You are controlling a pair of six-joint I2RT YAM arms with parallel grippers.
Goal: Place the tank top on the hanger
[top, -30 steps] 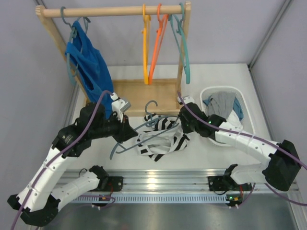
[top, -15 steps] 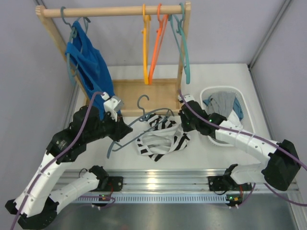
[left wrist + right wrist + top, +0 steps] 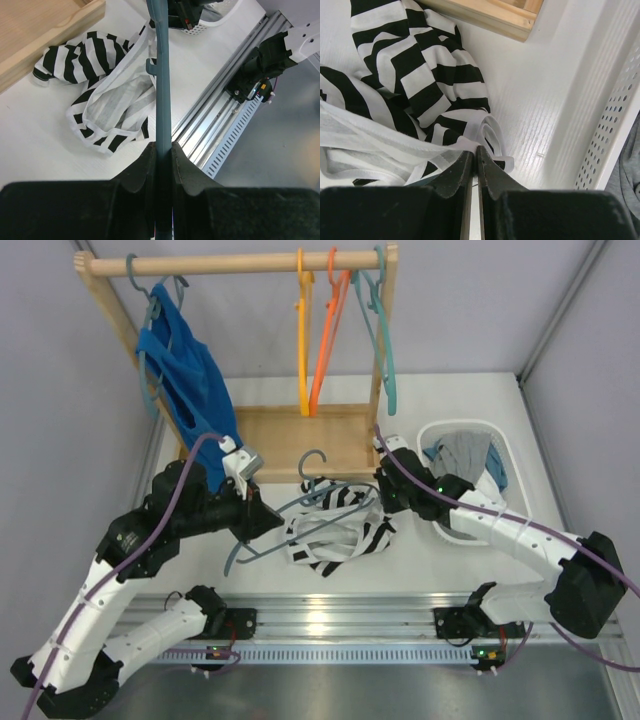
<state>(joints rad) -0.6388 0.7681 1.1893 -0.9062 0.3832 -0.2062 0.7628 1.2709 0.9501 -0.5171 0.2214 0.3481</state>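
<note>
Black left gripper (image 3: 163,150): clenched on the hanger (image 3: 161,75), one finger on each side of its slate bar.
Hanger axis: straight out from the fingers in the wrist view. From above, long axis from near-left to far-right across the table (image 3: 430,570).
Hanger hook: on the far side, raised, curling toward the rack base (image 3: 290,430).
Hanger tilt: near-left end high beside the left arm, right half over the tank top (image 3: 335,530).
Hanger and fabric: bar crosses above the open neck and white edging. Cannot tell whether it is threaded through or only on top.
Tank top place: crumpled on the table in front of the rack base, between the two grippers, well short of the rail (image 3: 225,115).
Tank top lie: stripes bunched in folds, pale inside showing, spread wider left to right than near to far.
Right gripper (image 3: 472,152): fingers pressed together, pinching the white edging at the tank top's right side.
Right of that gripper: bare table, then the perforated basket (image 3: 612,125) wall.
Far left: blue top (image 3: 185,365) hanging from the rack.
</note>
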